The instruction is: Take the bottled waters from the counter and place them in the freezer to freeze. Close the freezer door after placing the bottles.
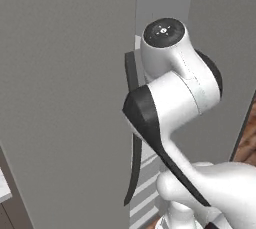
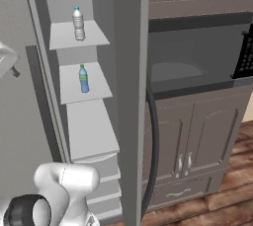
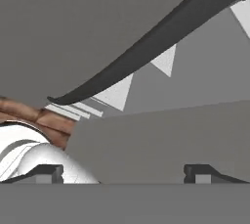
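1. The freezer [image 2: 79,121] stood open in the right base view, its white shelves bare to the camera between the two grey doors.
2. The clear bottle [image 2: 78,23] stood upright on the upper shelf [image 2: 94,36], near the middle of its width.
3. The blue bottle [image 2: 83,79] stood upright on the next shelf down [image 2: 99,89], almost straight below the clear one and apart from it.
4. Both bottles had their caps on and touched nothing but the shelves under them.
5. In the hand view, the hand [image 3: 124,173] was released: its two dark fingertips [image 3: 199,173] stood wide apart with nothing between them.
6. Ahead of the hand lay a grey door face, with a long dark handle [image 3: 146,47] curving across the view and slivers of white shelf beyond it.
7. In the left base view the arm [image 1: 175,98] rose close before the gap between the doors, beside a dark handle [image 1: 134,168].
8. A microwave [image 2: 197,57] sat in the cabinets to the right of the freezer, above a wood floor [image 2: 217,205].
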Controlling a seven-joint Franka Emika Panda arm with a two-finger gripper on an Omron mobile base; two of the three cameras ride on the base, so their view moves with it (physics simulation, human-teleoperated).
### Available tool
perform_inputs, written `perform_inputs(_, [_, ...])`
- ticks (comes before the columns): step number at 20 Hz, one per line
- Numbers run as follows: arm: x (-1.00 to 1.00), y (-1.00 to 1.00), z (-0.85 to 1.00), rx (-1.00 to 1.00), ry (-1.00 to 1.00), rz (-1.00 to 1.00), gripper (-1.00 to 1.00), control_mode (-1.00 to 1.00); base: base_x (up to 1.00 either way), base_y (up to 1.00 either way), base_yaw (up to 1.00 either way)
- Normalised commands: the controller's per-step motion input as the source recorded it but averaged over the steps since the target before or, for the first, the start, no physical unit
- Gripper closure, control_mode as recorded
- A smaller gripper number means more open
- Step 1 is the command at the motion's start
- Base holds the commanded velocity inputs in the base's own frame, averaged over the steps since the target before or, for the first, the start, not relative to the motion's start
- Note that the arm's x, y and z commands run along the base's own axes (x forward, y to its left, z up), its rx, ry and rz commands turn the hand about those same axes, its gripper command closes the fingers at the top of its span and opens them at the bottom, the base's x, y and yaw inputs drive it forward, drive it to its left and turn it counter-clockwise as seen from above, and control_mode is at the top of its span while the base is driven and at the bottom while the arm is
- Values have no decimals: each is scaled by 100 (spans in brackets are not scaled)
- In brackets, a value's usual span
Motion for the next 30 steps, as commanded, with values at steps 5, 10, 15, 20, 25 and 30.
perform_inputs(5, [-71,-97,-67,30,-29,7,-100,-100,0,0,0])
perform_inputs(10, [-8,-29,-40,14,-28,2,-100,-100,0,0,0])
perform_inputs(15, [0,-7,-3,4,-27,-1,-100,-100,0,0,0])
perform_inputs(20, [0,0,0,1,-1,0,-100,-100,0,0,0])
perform_inputs(25, [-25,0,-6,5,0,0,-100,100,-39,0,0])
perform_inputs(30, [0,0,0,0,0,0,-100,100,-47,-35,0])
